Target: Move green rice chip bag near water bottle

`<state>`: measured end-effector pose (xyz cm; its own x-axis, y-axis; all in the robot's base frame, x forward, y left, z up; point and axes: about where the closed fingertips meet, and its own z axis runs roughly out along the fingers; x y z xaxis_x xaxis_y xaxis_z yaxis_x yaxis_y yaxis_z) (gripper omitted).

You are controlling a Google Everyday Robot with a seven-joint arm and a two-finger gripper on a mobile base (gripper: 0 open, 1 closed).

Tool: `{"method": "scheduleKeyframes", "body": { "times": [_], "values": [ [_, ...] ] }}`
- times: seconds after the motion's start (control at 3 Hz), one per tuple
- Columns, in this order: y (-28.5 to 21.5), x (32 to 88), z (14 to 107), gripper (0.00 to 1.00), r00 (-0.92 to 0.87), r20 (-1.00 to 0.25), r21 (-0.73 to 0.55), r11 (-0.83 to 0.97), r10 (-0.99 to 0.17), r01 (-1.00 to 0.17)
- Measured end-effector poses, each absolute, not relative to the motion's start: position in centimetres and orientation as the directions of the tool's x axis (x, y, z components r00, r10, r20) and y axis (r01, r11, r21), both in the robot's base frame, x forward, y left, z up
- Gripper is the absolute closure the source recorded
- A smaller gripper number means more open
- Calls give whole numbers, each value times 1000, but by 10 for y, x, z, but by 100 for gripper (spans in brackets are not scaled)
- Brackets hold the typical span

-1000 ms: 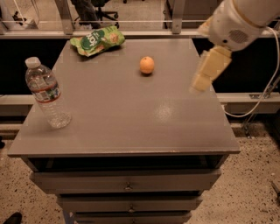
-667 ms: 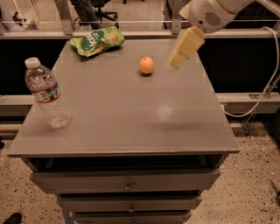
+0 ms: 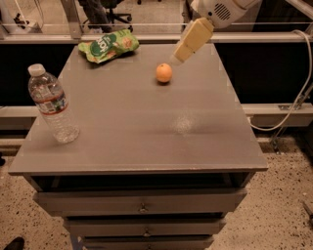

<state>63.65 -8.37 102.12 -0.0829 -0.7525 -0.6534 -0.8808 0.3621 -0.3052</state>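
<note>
The green rice chip bag (image 3: 108, 45) lies crinkled at the far left corner of the grey table top (image 3: 137, 127). The water bottle (image 3: 52, 104) stands upright near the table's left edge, well in front of the bag. My gripper (image 3: 179, 56) hangs above the far middle of the table, just right of and above the small orange fruit (image 3: 164, 72), and well to the right of the bag. It holds nothing that I can see.
The table top sits on a cabinet with drawers (image 3: 142, 207). A rail (image 3: 146, 38) runs behind the table. A white cable (image 3: 293, 97) hangs at the right. Office chairs (image 3: 105, 12) stand in the background.
My gripper has moved from the right side of the table to the left and further back, ending close to the orange fruit. The bag, the bottle and the fruit have not moved.
</note>
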Motion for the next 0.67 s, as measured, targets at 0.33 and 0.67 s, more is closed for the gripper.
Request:
{"method": "scheduleKeyframes", "body": {
  "times": [0.33,0.67],
  "values": [
    [-67,659,1013,0,-62,-702,-314,387,-709,-867],
    [-27,713,997,0,-25,-776,-311,418,-630,-854]
  ]
}}
